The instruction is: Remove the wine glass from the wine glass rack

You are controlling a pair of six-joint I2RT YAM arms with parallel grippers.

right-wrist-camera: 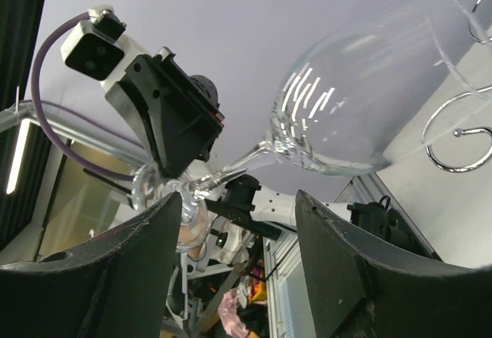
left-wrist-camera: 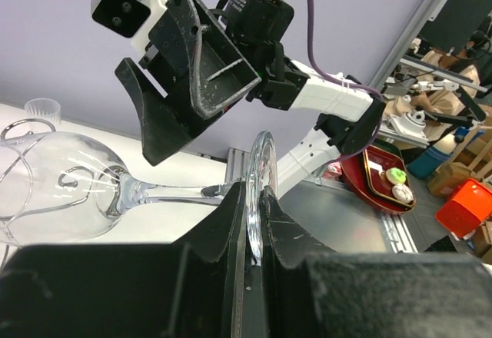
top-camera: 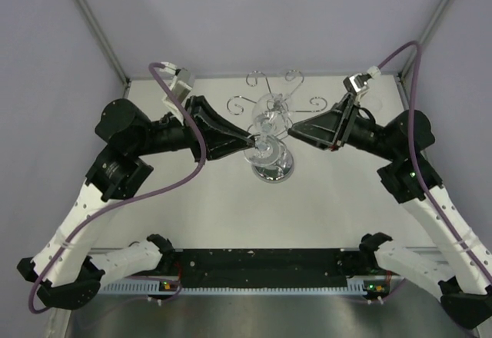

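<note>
Wine glass (left-wrist-camera: 61, 188) foot clamped in left pincer (left-wrist-camera: 254, 196); right pincer (right-wrist-camera: 238, 200) agape.

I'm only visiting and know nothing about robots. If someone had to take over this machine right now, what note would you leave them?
Left tool: shut on the foot of the wine glass, which lies on its side.
Right tool: open, fingers spread wide near the stem and bowl, holding nothing.
Wine glass rack: upright between the two arms, its curled wires right beside the bowl.
Done: the glass is gripped.
Left: the views don't show whether the bowl is clear of the wires, so it probably needs drawing gently away from the rack.
</note>
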